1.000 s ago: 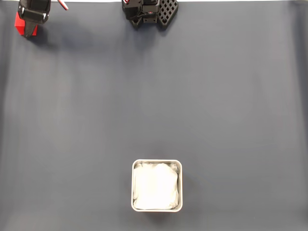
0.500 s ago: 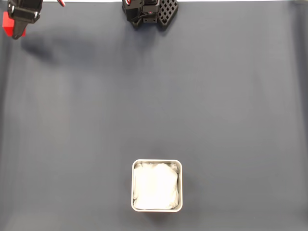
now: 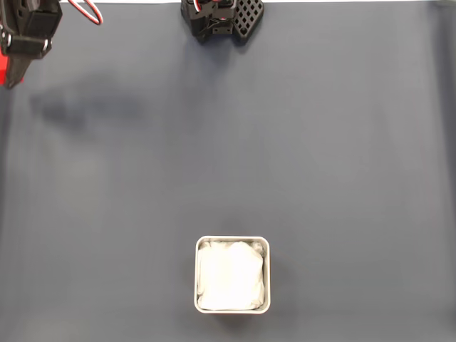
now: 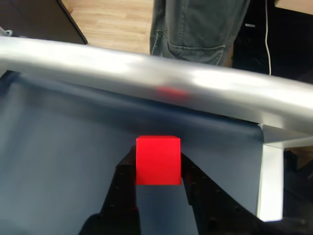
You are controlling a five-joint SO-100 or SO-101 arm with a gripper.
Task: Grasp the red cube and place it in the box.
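In the wrist view the red cube sits clamped between the two black fingers of my gripper, lifted above the dark grey mat. In the fixed view the gripper is at the far upper left edge, and a thin sliver of the red cube shows beside it at the frame's border. The box, a square silvery tin with a white lining, stands low in the middle of the mat, far from the gripper.
The arm's black base sits at the top centre of the fixed view. A shiny metal rail crosses the wrist view just beyond the mat's edge, with a person's trouser legs standing behind it.
The gripper has risen with the cube and slid further left, so most of the cube has left the fixed view. Its shadow on the mat has spread and shifted down the picture.
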